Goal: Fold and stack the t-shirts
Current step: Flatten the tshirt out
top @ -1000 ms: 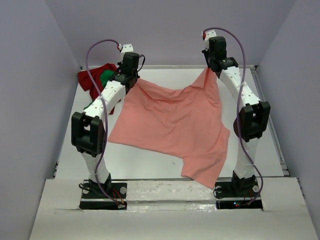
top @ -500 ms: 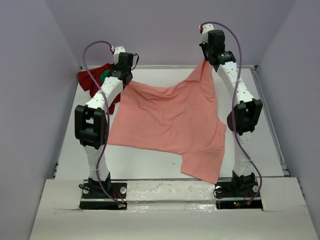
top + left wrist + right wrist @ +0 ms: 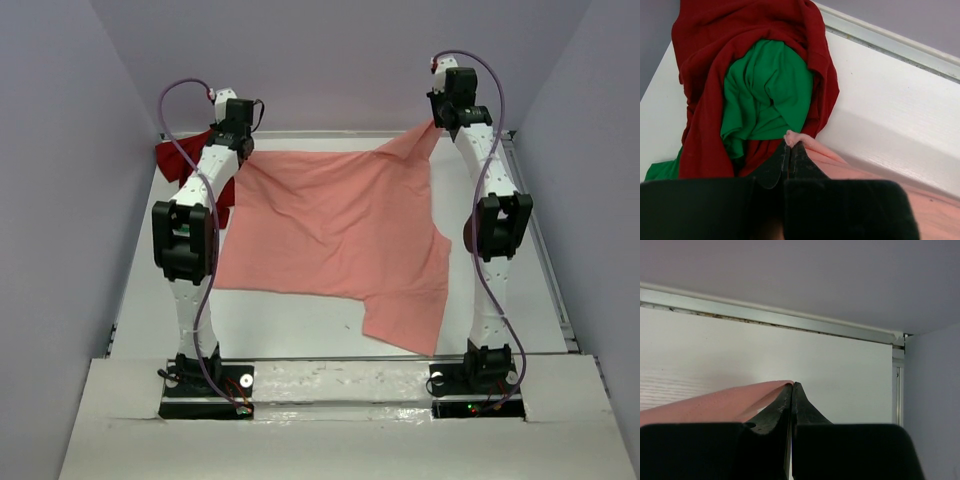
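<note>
While both arms reach out over the far half of the table [image 3: 290, 325], each gripper is clamped on cloth.

Left gripper [image 3: 790, 148]: jaws pressed together, with a small nub of the salmon-pink shirt [image 3: 340, 225] poking out past the tips. The pink fabric trails back under the fingers, off to their right.

Right gripper [image 3: 792, 386]: jaws closed as well, with a pink edge caught right at the tips. The cloth runs away to the left of the fingers and back toward the wrist.

Pink shirt: hangs spread between the two grippers, held by its far corners. The body slopes down from them toward the arm bases and lies on the table. One flap sticks out nearest the right arm's base.

Dark red shirt [image 3: 705, 45]: crumpled heap just ahead of and below the left gripper's tips, by the table's far corner. Can't tell whether it touches the pink cloth.

Green shirt [image 3: 765, 85]: bundled inside the red heap, red wrapped around it on both sides. A bit of green shows out from under the red, back and to the left of the fingers.

Ahead of the right gripper: bare tabletop, then a metal rail [image 3: 765, 316] along the far edge, with the wall behind.
</note>
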`<act>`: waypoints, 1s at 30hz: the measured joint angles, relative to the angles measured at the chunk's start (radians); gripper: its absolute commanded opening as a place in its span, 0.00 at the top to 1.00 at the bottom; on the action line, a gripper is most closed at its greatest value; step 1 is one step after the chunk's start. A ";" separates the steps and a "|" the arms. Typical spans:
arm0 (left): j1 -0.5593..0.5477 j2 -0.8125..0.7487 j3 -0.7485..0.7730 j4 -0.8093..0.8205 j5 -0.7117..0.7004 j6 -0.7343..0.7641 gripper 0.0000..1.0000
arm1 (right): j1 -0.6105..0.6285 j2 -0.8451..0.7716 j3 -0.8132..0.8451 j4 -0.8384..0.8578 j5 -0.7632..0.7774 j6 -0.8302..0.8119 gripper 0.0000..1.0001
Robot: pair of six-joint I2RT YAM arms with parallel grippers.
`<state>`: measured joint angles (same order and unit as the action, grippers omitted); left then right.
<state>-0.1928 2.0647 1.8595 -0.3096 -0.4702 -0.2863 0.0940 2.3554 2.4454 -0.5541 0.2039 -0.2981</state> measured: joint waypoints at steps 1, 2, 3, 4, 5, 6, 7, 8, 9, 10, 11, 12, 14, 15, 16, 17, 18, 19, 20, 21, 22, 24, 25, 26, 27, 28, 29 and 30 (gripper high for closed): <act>0.001 0.010 0.007 -0.002 0.001 0.000 1.00 | -0.010 0.015 0.000 0.000 -0.008 0.004 1.00; 0.002 0.020 0.015 -0.003 0.003 0.000 1.00 | -0.014 0.025 0.000 0.000 -0.014 0.006 1.00; 0.002 0.030 0.024 -0.006 0.004 0.000 1.00 | -0.020 0.040 0.000 0.000 -0.024 0.007 1.00; 0.002 0.042 0.035 -0.009 0.007 0.000 1.00 | -0.022 0.050 0.000 0.000 -0.033 0.007 1.00; 0.002 0.053 0.048 -0.013 0.010 0.000 1.00 | -0.023 0.059 0.000 0.000 -0.039 0.007 1.00; 0.002 0.059 0.055 -0.015 0.011 0.000 1.00 | -0.022 0.069 0.000 -0.001 -0.048 0.007 1.00; 0.002 0.068 0.064 -0.016 0.012 0.000 1.00 | -0.021 0.074 0.000 -0.001 -0.053 0.007 1.00; 0.001 0.075 0.074 -0.022 0.014 0.001 1.00 | -0.021 0.084 0.003 -0.003 -0.060 0.007 1.00; 0.000 0.081 0.083 -0.023 0.016 0.001 1.00 | -0.021 0.094 0.010 -0.003 -0.069 0.007 1.00; 0.000 0.085 0.089 -0.023 0.018 0.001 1.00 | -0.021 0.103 0.014 -0.004 -0.077 0.008 1.00; 0.000 0.088 0.093 -0.024 0.018 0.001 1.00 | -0.021 0.109 0.019 -0.004 -0.082 0.008 1.00; 0.000 0.095 0.102 -0.024 0.018 0.001 0.98 | -0.020 0.118 0.024 -0.004 -0.088 0.008 1.00; 0.001 0.105 0.112 -0.024 0.017 0.000 0.68 | -0.022 0.136 0.040 -0.006 -0.094 0.010 0.95; 0.001 0.108 0.115 -0.024 0.018 0.003 0.53 | -0.023 0.146 0.050 -0.007 -0.096 0.011 0.86; 0.002 0.116 0.123 -0.024 0.018 -0.002 0.39 | -0.026 0.152 0.054 -0.007 -0.097 0.015 0.64; 0.003 0.122 0.130 -0.027 0.018 0.010 0.31 | -0.029 0.159 0.061 -0.008 -0.100 0.019 0.52; 0.004 0.133 0.144 -0.031 0.013 0.008 0.15 | -0.033 0.166 0.066 -0.010 -0.099 0.024 0.41; 0.006 0.145 0.160 -0.033 0.009 0.005 0.02 | -0.038 0.172 0.072 -0.010 -0.100 0.024 0.26; 0.010 0.154 0.173 -0.033 0.006 0.006 0.01 | -0.042 0.174 0.076 -0.010 -0.100 0.030 0.20; 0.014 0.162 0.184 -0.032 0.003 0.006 0.01 | -0.049 0.176 0.079 -0.011 -0.101 0.033 0.15; 0.018 0.167 0.189 -0.032 0.000 0.009 0.01 | -0.055 0.176 0.080 -0.013 -0.101 0.033 0.11; 0.027 0.171 0.196 -0.035 -0.005 0.008 0.01 | -0.071 0.176 0.085 -0.014 -0.103 0.032 0.06; 0.032 0.171 0.198 -0.035 -0.007 0.008 0.01 | -0.077 0.176 0.086 -0.014 -0.101 0.035 0.05; 0.035 0.171 0.198 -0.034 -0.011 0.008 0.01 | -0.081 0.175 0.086 -0.014 -0.099 0.036 0.04; 0.039 0.169 0.198 -0.031 -0.014 0.008 0.01 | -0.085 0.175 0.086 -0.014 -0.097 0.036 0.04; 0.040 0.167 0.198 -0.030 -0.014 0.008 0.01 | -0.090 0.175 0.086 -0.014 -0.095 0.037 0.04; 0.043 0.164 0.194 -0.026 -0.013 0.008 0.01 | -0.093 0.171 0.083 -0.016 -0.091 0.041 0.04; 0.046 0.154 0.188 -0.025 -0.013 0.009 0.01 | -0.095 0.161 0.076 -0.023 -0.084 0.046 0.04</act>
<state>-0.1467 2.2192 2.0476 -0.3347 -0.4835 -0.2775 -0.0013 2.5168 2.5210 -0.5774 0.1200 -0.2523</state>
